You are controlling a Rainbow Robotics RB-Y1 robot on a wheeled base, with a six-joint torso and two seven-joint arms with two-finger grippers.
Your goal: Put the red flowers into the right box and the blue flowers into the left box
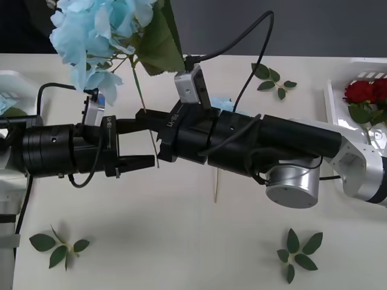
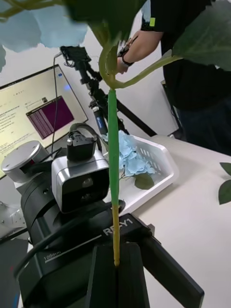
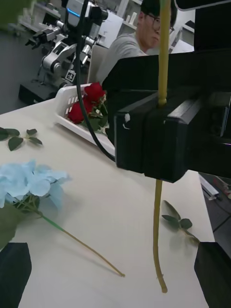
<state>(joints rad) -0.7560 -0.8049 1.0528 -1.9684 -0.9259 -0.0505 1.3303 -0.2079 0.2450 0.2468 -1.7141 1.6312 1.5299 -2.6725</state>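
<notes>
A blue flower (image 1: 100, 33) is held upright at the upper left of the frame, its stem clamped by the right gripper (image 1: 158, 130). The left gripper (image 1: 142, 144) is kept wide open beside it.

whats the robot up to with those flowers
It is sorting flowers into two white trays. The right gripper is shut on the stem of a blue flower, holding it upright above the table, while the open left gripper faces it from the other side of the stem. Red flowers already lie in the right box, blue blooms lie in the left box, and another blue flower lies on the table.
</notes>
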